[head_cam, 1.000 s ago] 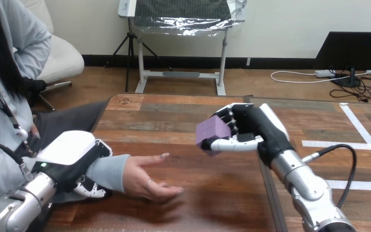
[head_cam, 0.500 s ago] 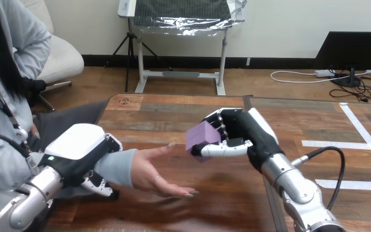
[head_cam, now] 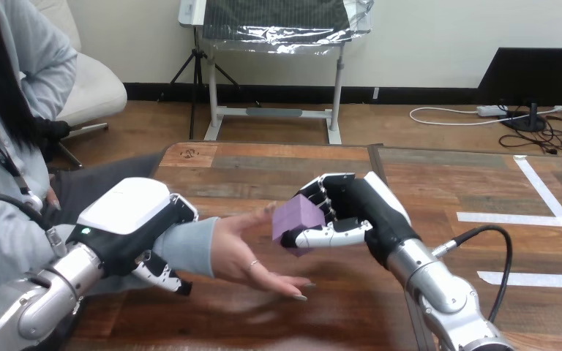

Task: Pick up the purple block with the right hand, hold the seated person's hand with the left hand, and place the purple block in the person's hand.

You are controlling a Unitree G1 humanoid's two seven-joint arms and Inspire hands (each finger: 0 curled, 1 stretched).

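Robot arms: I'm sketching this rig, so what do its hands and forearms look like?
The left hand and right hand are black with white shells on their backs and black-and-white jointed fingers. The left forearm and right forearm are rounded, silver metal.

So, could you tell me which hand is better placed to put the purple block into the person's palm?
The right hand: its fingers grip the small purple block beside the person's open hand. The left hand is curled round the person's sleeved wrist.
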